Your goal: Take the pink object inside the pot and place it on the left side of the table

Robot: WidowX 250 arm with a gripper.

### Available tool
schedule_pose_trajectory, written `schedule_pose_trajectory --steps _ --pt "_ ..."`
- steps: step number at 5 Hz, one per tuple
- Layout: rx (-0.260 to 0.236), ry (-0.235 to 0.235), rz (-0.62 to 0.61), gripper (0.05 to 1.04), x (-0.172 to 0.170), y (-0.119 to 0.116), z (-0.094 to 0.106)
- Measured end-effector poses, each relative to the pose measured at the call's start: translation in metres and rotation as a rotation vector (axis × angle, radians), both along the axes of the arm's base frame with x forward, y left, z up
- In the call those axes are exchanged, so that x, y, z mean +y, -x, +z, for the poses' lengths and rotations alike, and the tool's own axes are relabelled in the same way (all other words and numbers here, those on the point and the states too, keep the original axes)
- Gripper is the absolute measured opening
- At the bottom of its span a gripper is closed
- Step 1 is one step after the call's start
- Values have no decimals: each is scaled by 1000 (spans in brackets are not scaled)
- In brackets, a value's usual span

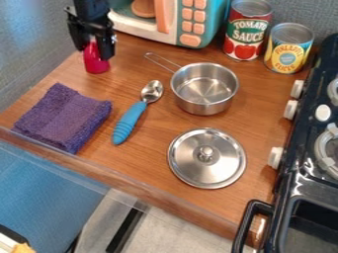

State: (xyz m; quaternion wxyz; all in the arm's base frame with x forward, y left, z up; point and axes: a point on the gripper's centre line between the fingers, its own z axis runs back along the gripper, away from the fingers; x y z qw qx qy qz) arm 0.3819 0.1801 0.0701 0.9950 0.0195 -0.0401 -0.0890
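Observation:
My gripper (94, 47) hangs at the upper left of the table, shut on the upper part of the pink object (96, 63). The pink object is upright over the table's left side, its lower part at or just above the wood; I cannot tell whether it touches. Its top is partly hidden between the fingers. The small steel pot (204, 88) stands right of centre, with nothing inside and its handle pointing to the upper left.
A purple cloth (63, 117) lies below the gripper, and a blue-handled spoon (130, 122) lies left of the pot. The pot lid (206, 158) is nearer the front. A toy microwave (187, 22) and two cans (248, 29) stand behind; a stove (310, 183) is at right.

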Motion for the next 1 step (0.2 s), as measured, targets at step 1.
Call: schedule_pose_trajectory --steps 1 --pt "-69 -30 21 1001 -1 5 44"
